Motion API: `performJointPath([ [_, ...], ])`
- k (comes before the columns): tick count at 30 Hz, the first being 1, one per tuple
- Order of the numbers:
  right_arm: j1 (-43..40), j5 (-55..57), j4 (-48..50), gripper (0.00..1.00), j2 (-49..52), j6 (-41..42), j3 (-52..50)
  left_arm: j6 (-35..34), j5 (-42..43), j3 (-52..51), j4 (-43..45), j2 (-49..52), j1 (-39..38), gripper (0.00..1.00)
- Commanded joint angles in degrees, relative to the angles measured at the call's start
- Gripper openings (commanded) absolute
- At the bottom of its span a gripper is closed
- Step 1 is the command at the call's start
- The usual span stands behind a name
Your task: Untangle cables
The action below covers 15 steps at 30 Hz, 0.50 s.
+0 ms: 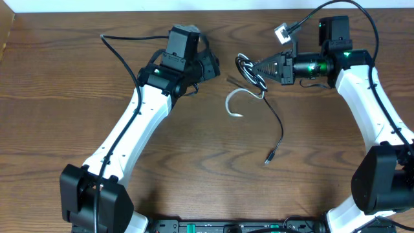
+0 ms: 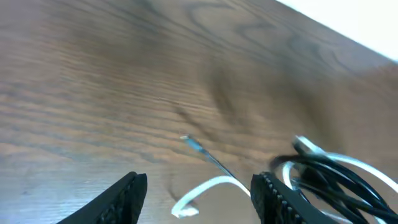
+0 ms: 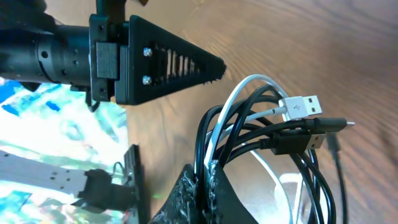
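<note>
Currently, the cables [image 1: 244,67] are being pinched as one bundle of loops by the right gripper [image 1: 251,68], toward the far middle of the wooden table [image 1: 194,168]. As is being shown in the right wrist view, its fingers [image 3: 186,196] are being pressed together on black and white strands alike. Beyond the pinch, a white plug [image 3: 301,106] and a black plug [image 3: 314,132] are being held close together, sticking out of the coil. From the bundle, the white cable [image 1: 231,103] is being left to curl in a hook above the tabletop. The black cable [image 1: 279,126] is being trailed toward the near edge, its small end [image 1: 269,158] lying free. The left gripper [image 2: 199,186] is being held just beside the bundle with its jaws apart, gripping nothing. The white cable's curl and the black cable's thin end are being seen above the wood beneath the gap. The bundle is being held clear of the table.
</note>
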Motion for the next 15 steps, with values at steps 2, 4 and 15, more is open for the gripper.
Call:
performJointPath([
  [2,0.20,-3.91,-0.83,0.01,0.07,0.76,0.17,13.35,12.55,0.61,1.49,-0.04,0.07,0.58],
  [4,0.13,-3.89,-0.72,0.01,0.07,1.51,0.17,17.66,17.42,0.39,2.60,-0.04,0.07,0.57],
  [15,0.02,-3.89,-0.76,0.01,0.07,1.53,0.17,20.59,26.67,-1.42,7.74,0.31,-0.17,0.57],
])
